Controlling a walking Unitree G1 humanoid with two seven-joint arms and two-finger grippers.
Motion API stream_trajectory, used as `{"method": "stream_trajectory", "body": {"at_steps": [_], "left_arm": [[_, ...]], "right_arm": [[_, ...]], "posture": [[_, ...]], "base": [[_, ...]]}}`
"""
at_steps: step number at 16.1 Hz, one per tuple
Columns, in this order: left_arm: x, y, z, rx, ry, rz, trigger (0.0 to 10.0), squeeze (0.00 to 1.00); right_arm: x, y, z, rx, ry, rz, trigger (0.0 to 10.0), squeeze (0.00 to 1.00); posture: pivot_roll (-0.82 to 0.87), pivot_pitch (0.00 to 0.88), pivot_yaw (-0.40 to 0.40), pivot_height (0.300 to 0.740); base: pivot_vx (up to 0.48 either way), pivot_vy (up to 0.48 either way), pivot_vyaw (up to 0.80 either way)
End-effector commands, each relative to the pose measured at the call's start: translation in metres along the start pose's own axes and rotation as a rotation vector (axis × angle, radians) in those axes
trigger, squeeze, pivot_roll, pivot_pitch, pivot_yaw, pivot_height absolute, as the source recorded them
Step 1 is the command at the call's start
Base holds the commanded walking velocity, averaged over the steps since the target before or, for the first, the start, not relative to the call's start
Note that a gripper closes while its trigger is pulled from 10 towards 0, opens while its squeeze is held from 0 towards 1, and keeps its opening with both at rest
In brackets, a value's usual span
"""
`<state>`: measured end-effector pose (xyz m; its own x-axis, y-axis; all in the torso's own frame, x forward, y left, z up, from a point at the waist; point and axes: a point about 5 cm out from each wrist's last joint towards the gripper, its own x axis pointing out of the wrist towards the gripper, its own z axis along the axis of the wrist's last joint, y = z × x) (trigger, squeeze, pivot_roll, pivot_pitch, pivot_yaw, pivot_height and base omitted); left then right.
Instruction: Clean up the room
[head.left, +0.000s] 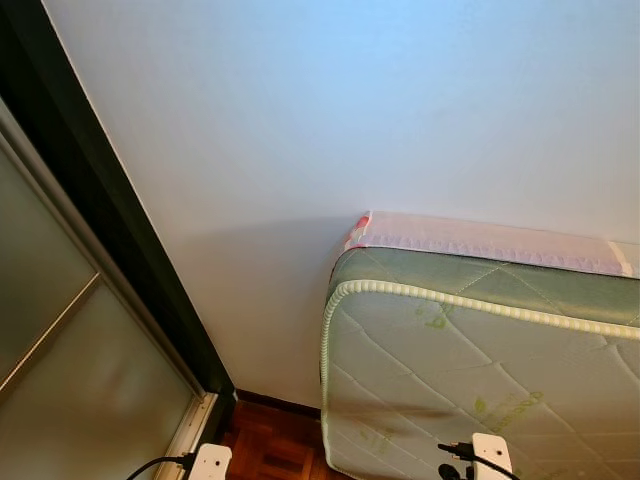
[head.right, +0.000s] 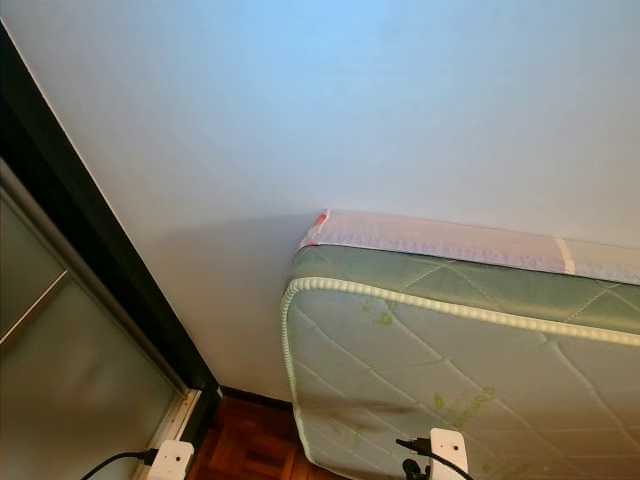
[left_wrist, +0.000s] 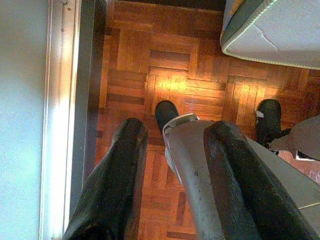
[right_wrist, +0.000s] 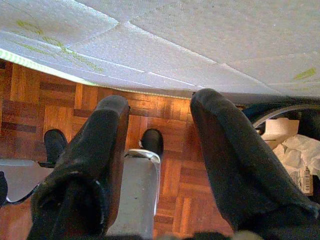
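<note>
Mattress (head.left: 480, 390) against wall in eye views; wrist views show parquet (left_wrist: 165, 75), left hand (left_wrist: 172, 170) and right hand (right_wrist: 160, 155) open, empty.

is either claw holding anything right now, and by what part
Nothing is held. The left claw and right claw both hang open over the brown parquet wood floor.
</note>
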<state>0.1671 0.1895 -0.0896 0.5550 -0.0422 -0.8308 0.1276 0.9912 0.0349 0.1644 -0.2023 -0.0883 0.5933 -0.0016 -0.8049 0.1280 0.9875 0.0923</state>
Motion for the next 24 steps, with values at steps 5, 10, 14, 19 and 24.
{"method": "stream_trajectory", "body": {"at_steps": [5, 10, 14, 19, 24], "left_arm": [[-0.002, 0.005, -0.004, 0.011, 0.009, -0.002, 10.0, 0.00], [-0.002, 0.006, -0.003, 0.010, 0.007, -0.002, 10.0, 0.00], [-0.001, 0.003, -0.001, 0.000, -0.001, -0.005, 10.0, 0.00], [-0.001, 0.005, 0.001, 0.005, -0.006, -0.007, 10.0, 0.00], [0.000, 0.002, 0.001, -0.020, -0.009, -0.001, 10.0, 0.00]], "right_arm": [[-0.001, 0.010, -0.010, 0.010, 0.020, 0.025, 10.0, 0.00], [-0.002, 0.011, -0.016, 0.046, 0.026, 0.010, 10.0, 0.00], [-0.003, 0.006, -0.018, 0.043, 0.037, 0.001, 10.0, 0.00], [-0.003, 0.007, -0.016, 0.065, 0.024, -0.005, 10.0, 0.00], [-0.003, 0.002, -0.014, 0.054, 0.024, -0.011, 10.0, 0.00]], "posture": [[0.00, 0.016, 0.044, 0.740], [0.00, 0.004, 0.042, 0.740], [0.00, 0.000, 0.023, 0.740], [-0.01, 0.000, 0.034, 0.740], [0.00, 0.005, 0.008, 0.740]], "base": [[0.000, 0.000, 0.00], [0.000, 0.000, 0.00], [0.000, 0.000, 0.00], [0.000, 0.000, 0.00], [0.000, 0.000, 0.00]]}}
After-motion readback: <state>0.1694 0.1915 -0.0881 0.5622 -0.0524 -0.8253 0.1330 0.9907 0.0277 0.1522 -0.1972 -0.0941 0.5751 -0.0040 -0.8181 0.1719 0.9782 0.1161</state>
